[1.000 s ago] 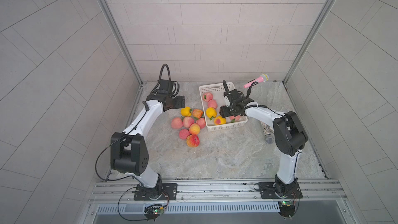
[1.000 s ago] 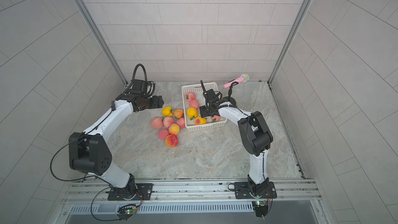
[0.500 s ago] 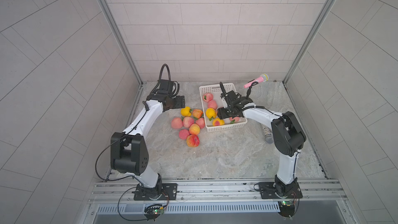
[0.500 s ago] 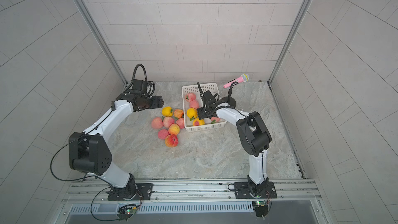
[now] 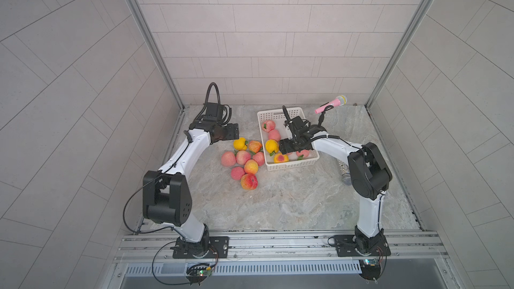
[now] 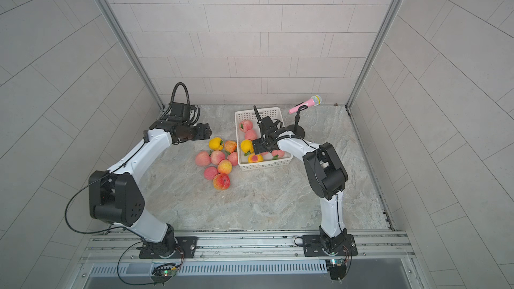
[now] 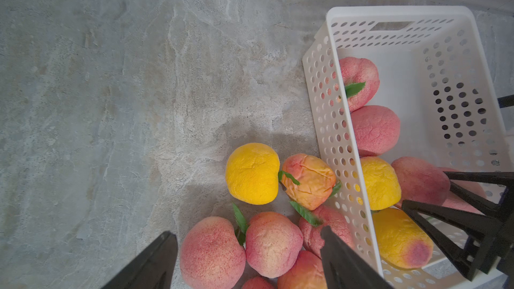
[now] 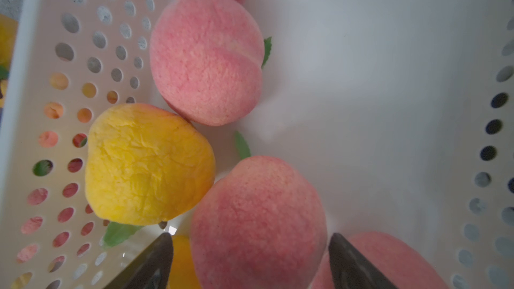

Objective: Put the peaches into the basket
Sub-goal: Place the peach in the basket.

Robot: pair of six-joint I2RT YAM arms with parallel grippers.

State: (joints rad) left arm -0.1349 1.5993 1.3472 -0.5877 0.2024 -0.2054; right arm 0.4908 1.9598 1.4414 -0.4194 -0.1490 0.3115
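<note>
Nearest me, eight loose peaches (image 5: pixel 249 181) huddle on the table (image 5: pixel 278 204), just left of the basket (image 5: pixel 292 165). Inside it the right gripper (image 8: pixel 250 236), its fingers (image 8: pixel 155 262) cut off in the wrist view, stands spread either side of a pink peach (image 8: pixel 258 212) lying on the floor; it has widened and slid slightly left. Farther left, the left gripper (image 7: pixel 247 231) hovers wide, empty.

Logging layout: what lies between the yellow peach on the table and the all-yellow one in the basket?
An orange peach and the basket's perforated side wall, seen in the left wrist view.
</note>
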